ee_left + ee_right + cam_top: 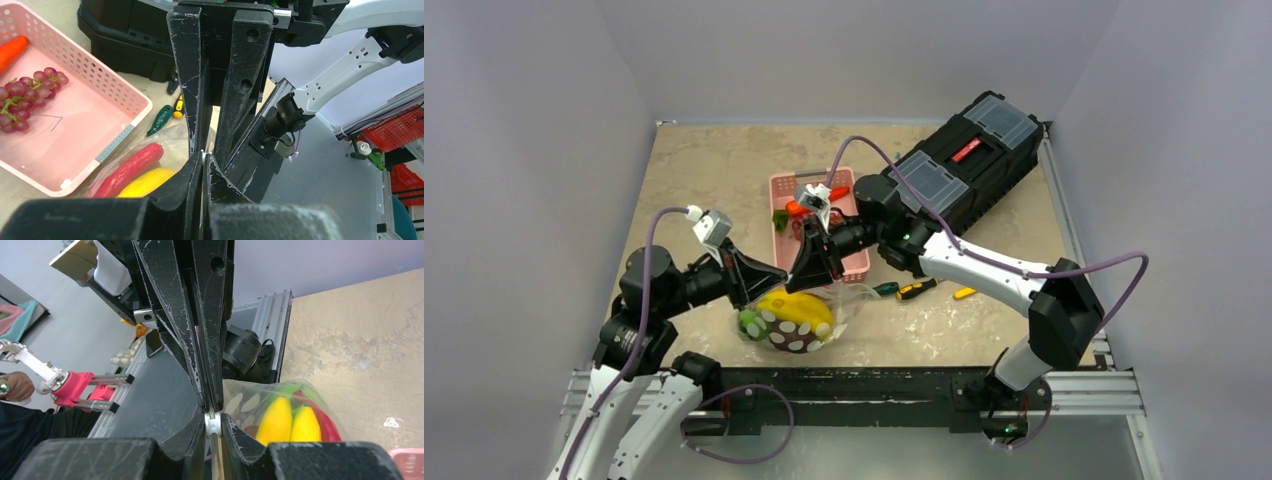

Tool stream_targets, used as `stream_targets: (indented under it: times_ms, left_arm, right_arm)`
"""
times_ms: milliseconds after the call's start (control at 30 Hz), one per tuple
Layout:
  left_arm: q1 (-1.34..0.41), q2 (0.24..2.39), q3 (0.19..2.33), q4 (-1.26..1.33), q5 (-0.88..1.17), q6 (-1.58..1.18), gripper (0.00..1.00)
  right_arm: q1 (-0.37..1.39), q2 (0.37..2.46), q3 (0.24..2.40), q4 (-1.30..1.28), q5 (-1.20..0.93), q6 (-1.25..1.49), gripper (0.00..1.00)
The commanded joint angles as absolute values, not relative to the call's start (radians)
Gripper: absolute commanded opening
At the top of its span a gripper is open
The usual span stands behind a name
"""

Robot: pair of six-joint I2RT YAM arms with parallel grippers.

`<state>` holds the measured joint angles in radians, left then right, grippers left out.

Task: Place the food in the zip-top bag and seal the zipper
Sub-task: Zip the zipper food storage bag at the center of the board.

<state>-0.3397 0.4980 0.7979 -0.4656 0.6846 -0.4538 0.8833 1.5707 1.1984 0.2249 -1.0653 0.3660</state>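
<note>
The zip-top bag lies near the table's front edge with the yellow banana bunch and a red piece inside. My left gripper is shut on the bag's mouth edge. My right gripper meets it tip to tip and is shut on the zipper's white slider. The bag and bananas show beside the right fingers. Dark-red grapes and an orange carrot lie in the pink basket.
The pink basket stands behind the bag. A black toolbox lies at the back right. Green-handled, orange-handled and yellow-handled screwdrivers lie right of the bag. Grey walls enclose the table.
</note>
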Motion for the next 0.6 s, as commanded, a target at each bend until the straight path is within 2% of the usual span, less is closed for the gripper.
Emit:
stream_targets:
  times_ms: [0, 200, 367, 467, 567]
  left_arm:
    - [-0.336, 0.489, 0.807, -0.445, 0.665, -0.449, 0.0]
    - [-0.336, 0.48, 0.81, -0.465, 0.647, -0.439, 0.0]
    - [-0.336, 0.484, 0.813, -0.471, 0.653, -0.432, 0.0]
    - [-0.336, 0.489, 0.811, -0.467, 0.656, -0.434, 0.0]
    - [-0.336, 0.49, 0.81, -0.466, 0.66, -0.434, 0.0]
  right_arm:
    - [0.887, 1.562, 1.248, 0.247, -1.072, 0.362, 0.16]
    - [0.887, 1.568, 1.253, 0.245, -1.073, 0.365, 0.0]
    - [0.886, 1.577, 1.262, 0.232, -1.081, 0.363, 0.0]
    - [0.887, 1.577, 1.267, 0.236, -1.072, 0.37, 0.14]
    - [0.887, 1.579, 1.275, 0.229, -1.071, 0.367, 0.14]
